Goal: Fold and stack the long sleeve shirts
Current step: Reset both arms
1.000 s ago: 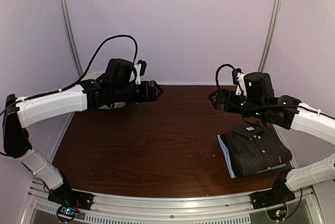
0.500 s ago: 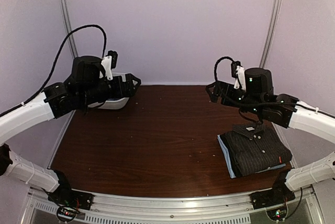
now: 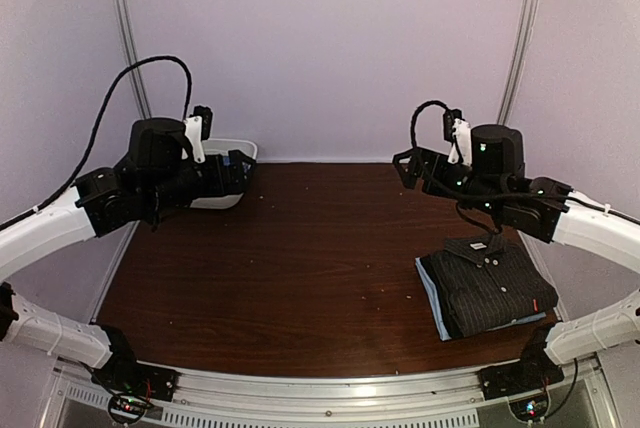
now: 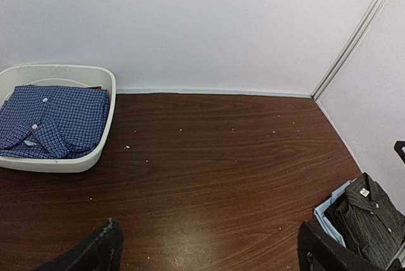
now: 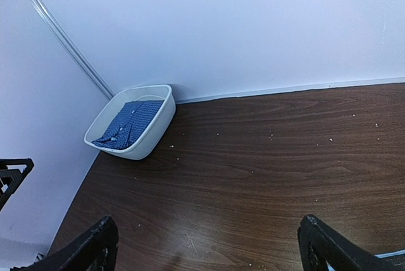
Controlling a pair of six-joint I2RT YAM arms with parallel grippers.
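A folded dark pinstriped shirt (image 3: 488,286) lies on top of a light blue shirt (image 3: 430,300) at the table's front right; this stack also shows in the left wrist view as the pinstriped shirt (image 4: 373,220). A blue checked shirt (image 4: 54,121) lies in the white tub (image 4: 104,133) at the back left, seen as well from the right wrist as the checked shirt (image 5: 130,122). My left gripper (image 3: 238,170) hovers open next to the tub with nothing between its fingers. My right gripper (image 3: 408,168) hangs open and empty behind the stack.
The white tub (image 3: 225,195) stands against the back wall at the left corner. Pale walls with metal corner posts (image 3: 128,38) close in the wooden table (image 3: 300,268). Small crumbs dot the wood.
My left arm has swung back and leftward from the table's middle toward the tub, and its jaws have widened. The right arm has barely shifted.
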